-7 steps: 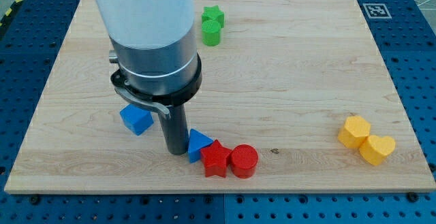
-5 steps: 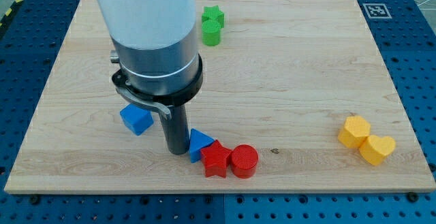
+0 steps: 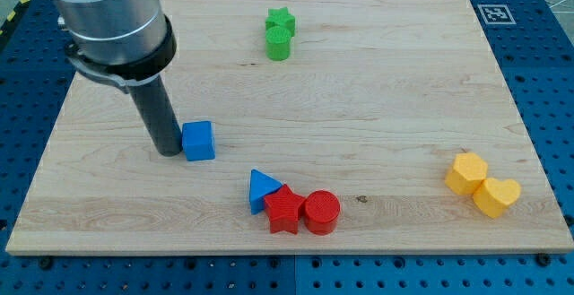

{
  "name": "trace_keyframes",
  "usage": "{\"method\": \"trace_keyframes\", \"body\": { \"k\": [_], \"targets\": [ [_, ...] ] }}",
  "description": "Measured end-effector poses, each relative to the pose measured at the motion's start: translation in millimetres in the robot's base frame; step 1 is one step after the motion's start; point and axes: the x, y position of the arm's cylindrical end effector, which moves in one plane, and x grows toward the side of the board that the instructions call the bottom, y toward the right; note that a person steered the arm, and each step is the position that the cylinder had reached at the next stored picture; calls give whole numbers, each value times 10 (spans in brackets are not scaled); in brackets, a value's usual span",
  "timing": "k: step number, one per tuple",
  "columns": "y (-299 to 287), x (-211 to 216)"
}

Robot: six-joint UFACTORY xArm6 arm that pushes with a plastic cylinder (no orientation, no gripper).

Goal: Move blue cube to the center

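**Operator:** What are you looking at?

**Observer:** Pale wood fills your view: a wooden board (image 3: 377,107) lying on a blue perforated table (image 3: 552,80). You have no brand or readable words anywhere. The only marking is a black-and-white square tag (image 3: 494,13) at the board's far right corner, and its pattern is too small for you to make out.

**Operator:** And the tool?

**Observer:** You have no gripper here, so nothing spreads, presses together or pinches. The arm ends in a straight dark rod, and my tip (image 3: 169,151) stands on the board at the left. It sits just beside the left face of the blue cube (image 3: 198,140); you see them as touching or all but touching, and the picture does not settle which.

**Operator:** Where is the cube on the board?

**Observer:** You find it left of the middle, roughly halfway between the far and near edges.

**Operator:** What else is on the board?

**Observer:** Near the front edge, you see a blue triangle (image 3: 261,188) touching a red star (image 3: 284,211), with a red cylinder (image 3: 321,212) pressed against the star's right side. At the far edge, a green star (image 3: 281,21) sits just behind a green cylinder (image 3: 279,44). At the near right, a yellow hexagon (image 3: 466,172) touches a yellow heart (image 3: 496,196).
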Motion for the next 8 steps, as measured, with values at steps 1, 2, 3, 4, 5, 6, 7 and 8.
{"method": "trace_keyframes", "body": {
  "k": [1,2,3,4,5,6,7,8],
  "targets": [
    [164,-163],
    [46,-152],
    [-225,58],
    [-224,229],
    [174,52],
    [213,52],
    [388,-84],
    [421,-45]
  ]
}}
